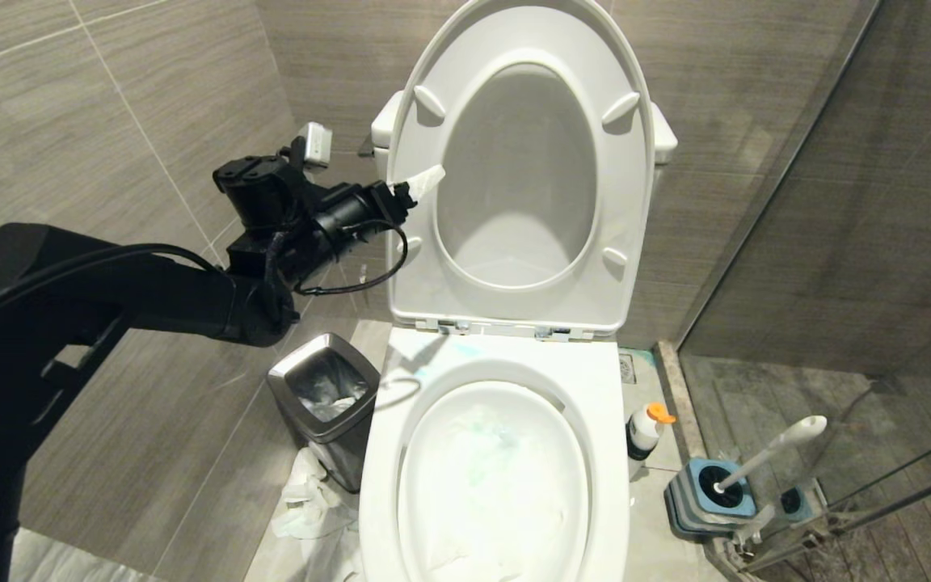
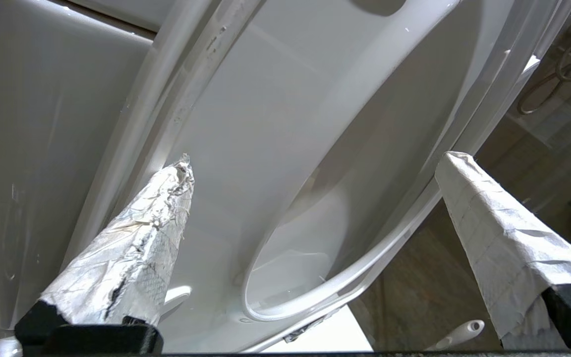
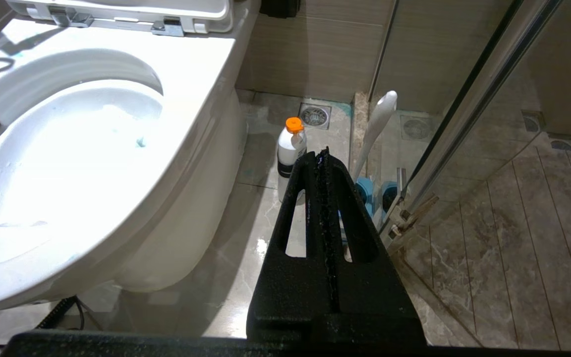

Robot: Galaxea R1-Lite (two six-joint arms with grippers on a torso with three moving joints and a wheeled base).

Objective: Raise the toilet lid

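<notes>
Head view: toilet lid [image 1: 514, 20] raised upright with the seat ring [image 1: 623, 202] folded up against it, both leaning back on the tank [image 1: 663, 133] at the rear wall; only the lid's thin rim shows around the ring. Bowl [image 1: 607, 453] open below. Left gripper [image 1: 425, 182] at the ring's left edge, one wrapped finger laid against it. Waste bin [image 1: 324, 404] on the floor left of the bowl; orange-capped bottle [image 1: 645, 428] and toilet brush [image 1: 764, 457] on the floor at its right. Left wrist view: fingers [image 2: 132, 248] spread wide, holding nothing, the upright seat ring [image 2: 265, 163] close ahead between them. Right wrist view: right gripper [image 3: 322, 163] parked low beside the bowl [image 3: 117, 163], fingers pressed together, empty, above the floor [image 3: 488, 248].
</notes>
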